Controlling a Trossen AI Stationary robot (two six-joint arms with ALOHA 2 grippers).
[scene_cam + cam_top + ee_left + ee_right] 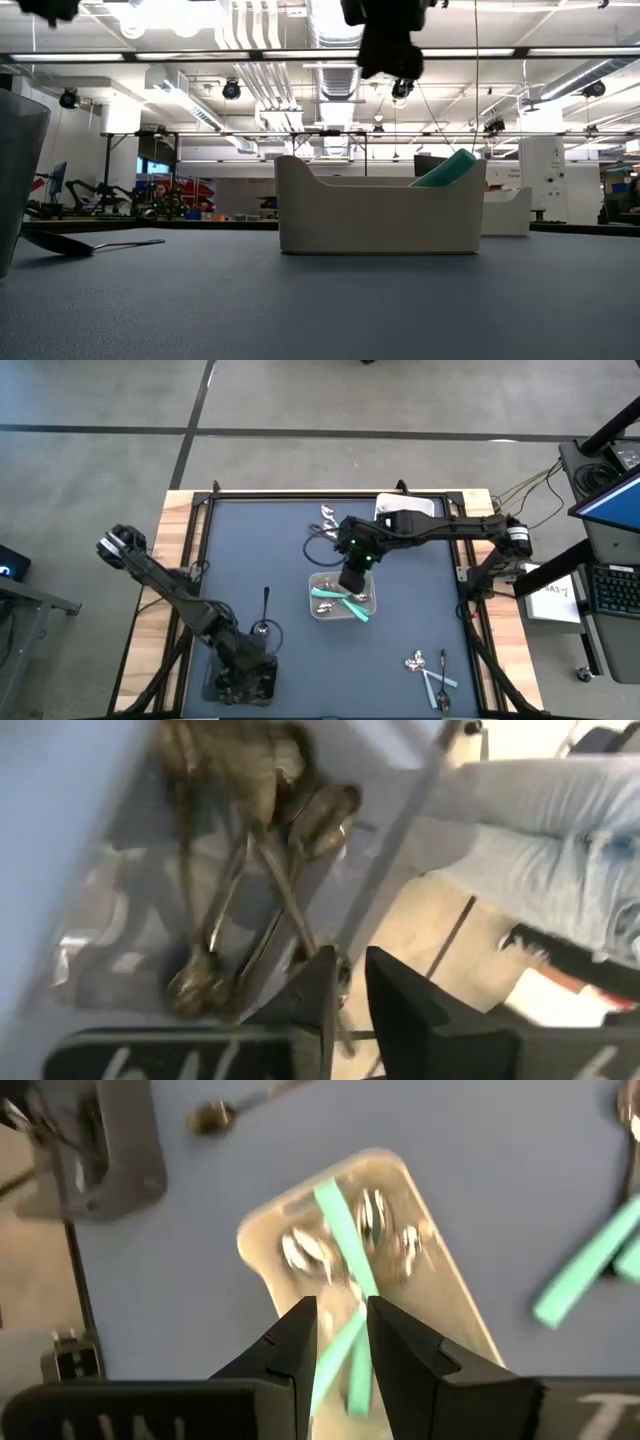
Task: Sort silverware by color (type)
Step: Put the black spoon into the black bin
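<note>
While above the white tray (372, 603) at bench (250, 540) centre, right gripper (341, 1342): jaws slightly spread, empty; teal-handled cutlery (338, 603) inside tray. Left gripper (350, 1000): over dark tray (212, 682) of black cutlery (250, 880), jaws barely apart. One black spoon (264, 618) loose nearby.

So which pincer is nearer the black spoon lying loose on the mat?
Left. The left pincer hangs over the dark tray just beside the black spoon; the right pincer is above the white tray, farther away.
</note>
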